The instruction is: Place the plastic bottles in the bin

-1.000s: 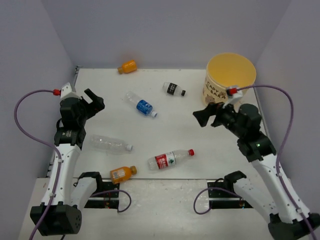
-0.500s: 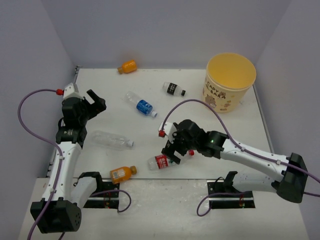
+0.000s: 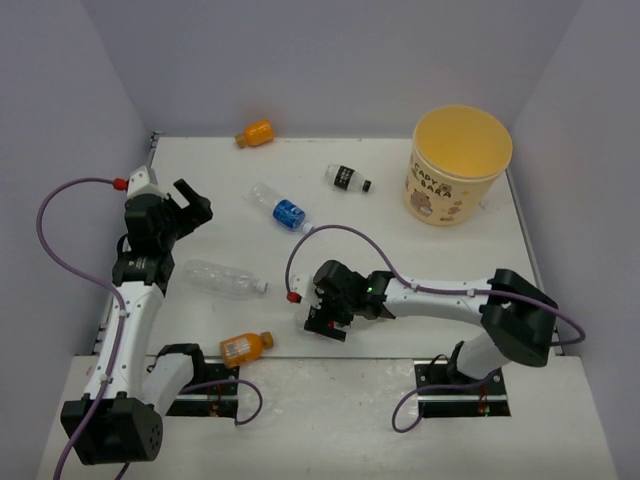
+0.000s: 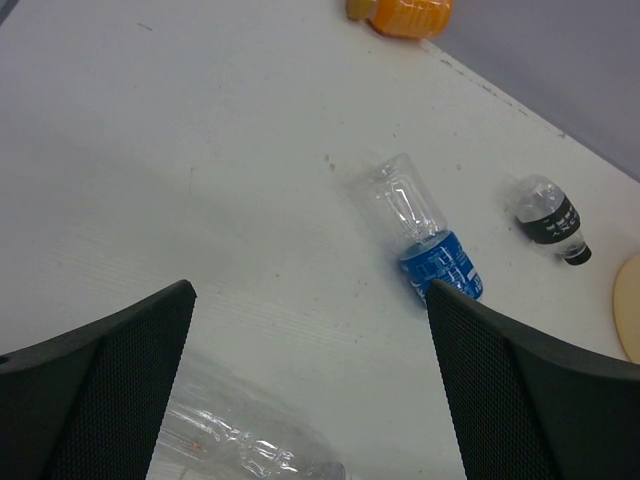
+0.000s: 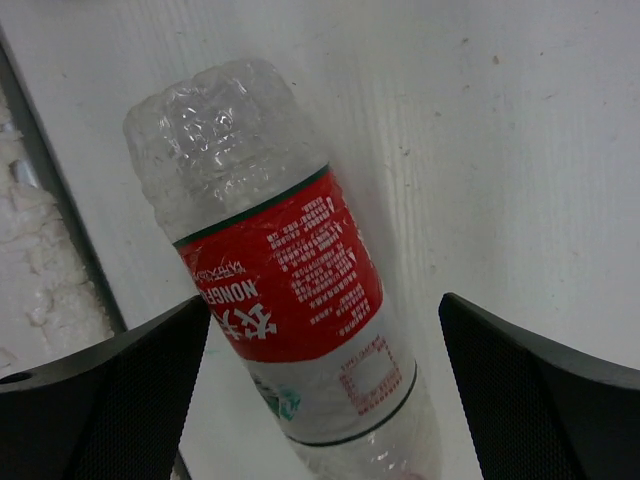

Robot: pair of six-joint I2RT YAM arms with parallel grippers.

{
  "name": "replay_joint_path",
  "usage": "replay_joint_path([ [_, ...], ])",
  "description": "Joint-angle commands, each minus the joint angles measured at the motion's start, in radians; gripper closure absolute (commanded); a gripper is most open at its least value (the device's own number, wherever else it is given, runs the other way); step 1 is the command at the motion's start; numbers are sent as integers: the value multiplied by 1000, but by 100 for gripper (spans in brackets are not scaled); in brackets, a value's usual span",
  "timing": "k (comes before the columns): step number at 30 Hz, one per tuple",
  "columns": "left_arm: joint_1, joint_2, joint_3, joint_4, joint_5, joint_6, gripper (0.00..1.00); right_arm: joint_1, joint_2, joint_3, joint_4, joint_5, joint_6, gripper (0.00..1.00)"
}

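My right gripper (image 3: 325, 322) is low over the table's front middle, open. In the right wrist view the clear bottle with the red label (image 5: 290, 290) lies on the table between the spread fingers of my right gripper (image 5: 325, 310), not squeezed; the top view hides it under the wrist. My left gripper (image 3: 188, 205) is open and empty at the left, above the unlabelled clear bottle (image 3: 222, 278), which also shows in the left wrist view (image 4: 240, 440). The blue-label bottle (image 3: 284, 211), the black-label bottle (image 3: 347, 178) and two orange bottles (image 3: 255, 132) (image 3: 245, 346) lie on the table. The pale-yellow bin (image 3: 458, 165) stands back right.
Grey walls close the table on three sides. The right arm's purple cable (image 3: 300, 250) loops over the table's middle. The left wrist view shows the blue-label bottle (image 4: 430, 240), the black-label bottle (image 4: 550, 215) and the far orange bottle (image 4: 405, 12).
My right arm swung from beside the bin to the front middle and came down over the red-label bottle, jaws open. My left arm barely moved.
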Motion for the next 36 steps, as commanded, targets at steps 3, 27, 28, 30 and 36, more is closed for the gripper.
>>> replay_joint_path([
  [3,-1,-2,6,15,-33,5,0,16,127,31,32,72,-13,5],
  [27,-2,-38,-10,22,139,4,0,-455,-366,74,709,188,100,94],
  [28,-2,-43,-18,23,147,-2,0,-509,-377,86,750,186,111,91],
  [30,-2,-47,-28,22,159,-8,0,-565,-381,123,874,253,101,91],
  [36,-3,-64,-69,19,263,-16,0,-793,-219,319,963,394,181,90],
])
